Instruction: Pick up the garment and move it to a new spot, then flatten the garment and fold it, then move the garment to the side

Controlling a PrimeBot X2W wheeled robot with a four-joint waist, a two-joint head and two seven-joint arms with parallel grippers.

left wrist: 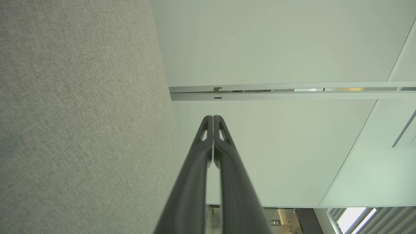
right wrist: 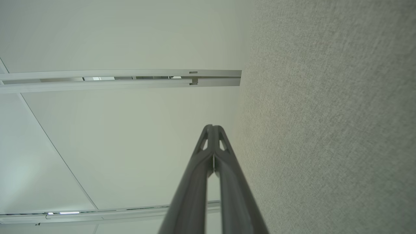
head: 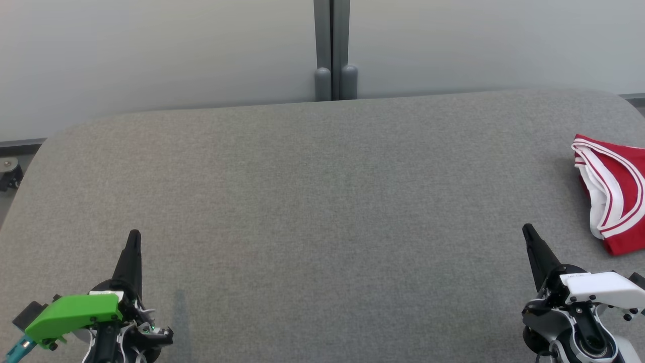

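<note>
The red-and-white garment point(head: 616, 194) lies at the frame's right edge, just up-right of the right gripper point(head: 527, 230), far from the left gripper point(head: 134, 234); both pressed together, empty.

- garment point(head: 617, 196): red fabric with broad white bands, thin red stripes running inside the white (trim or hem, can't tell which).
- state: folded into a compact bundle with layers stacked. White inner fabric shows along its left side between the red layers.
- pose: lies flat, long side running roughly far-to-near. The upper left corner is rounded, and the bands curve from there down toward the lower end.
- place: on the grey cloth-covered table point(head: 322, 201), at its far right side, about midway between the far and near edges.
- visibility: right part is cut off by the head view's border, so the full outline can't be told.
</note>
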